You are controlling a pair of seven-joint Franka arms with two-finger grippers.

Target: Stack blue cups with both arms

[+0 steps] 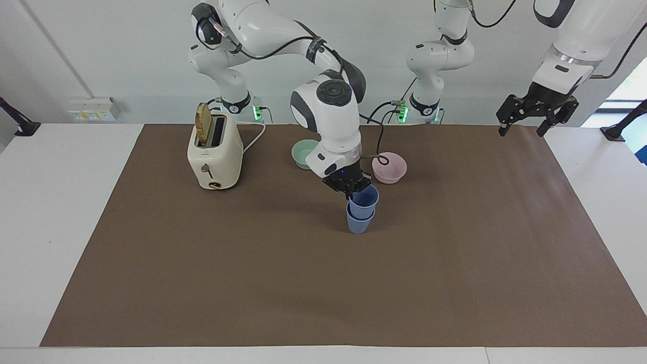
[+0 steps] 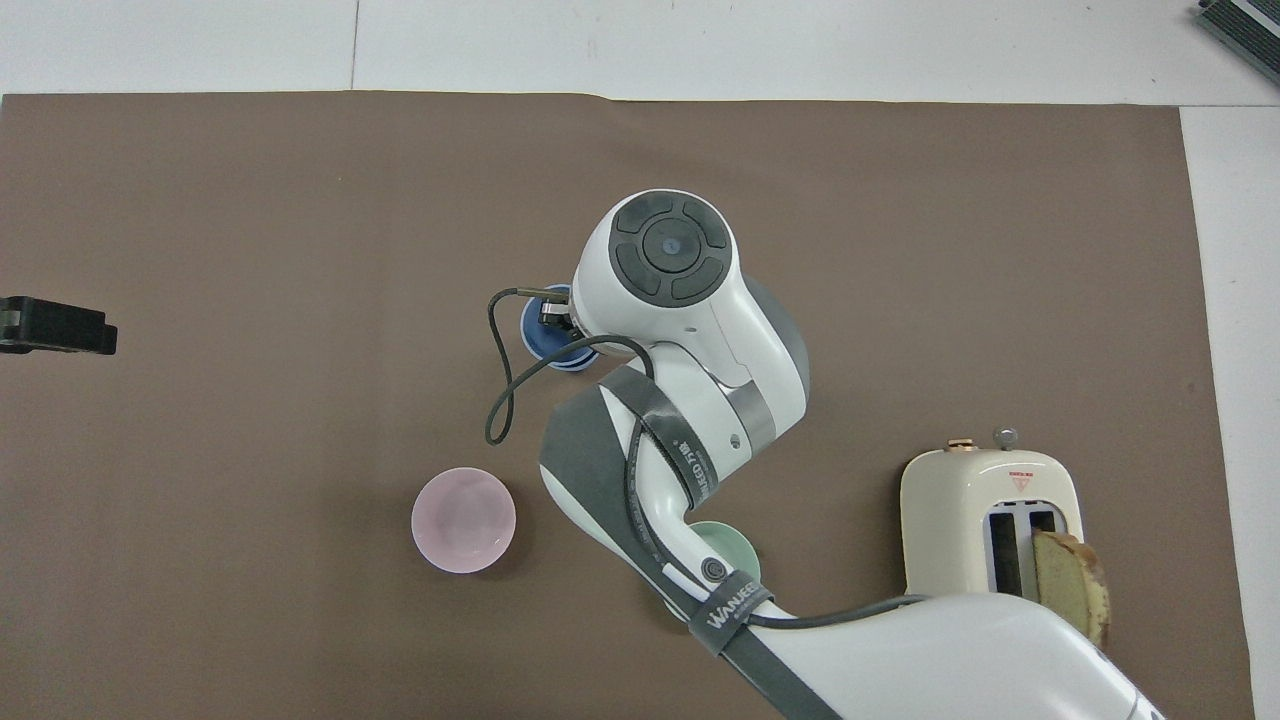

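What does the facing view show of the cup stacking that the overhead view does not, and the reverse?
Only the facing view shows the upper blue cup seated in the lower blue cup, with the right gripper at its rim, and the left gripper open, raised over the mat's corner at the left arm's end. Only the overhead view shows both toaster slots from above. Both show the pink bowl, green bowl and toaster.

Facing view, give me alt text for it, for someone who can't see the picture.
The right gripper grips the rim of a blue cup nested partway into a second blue cup on the brown mat. The left gripper hangs open over the mat's corner, and a toaster and two bowls sit nearer the robots.
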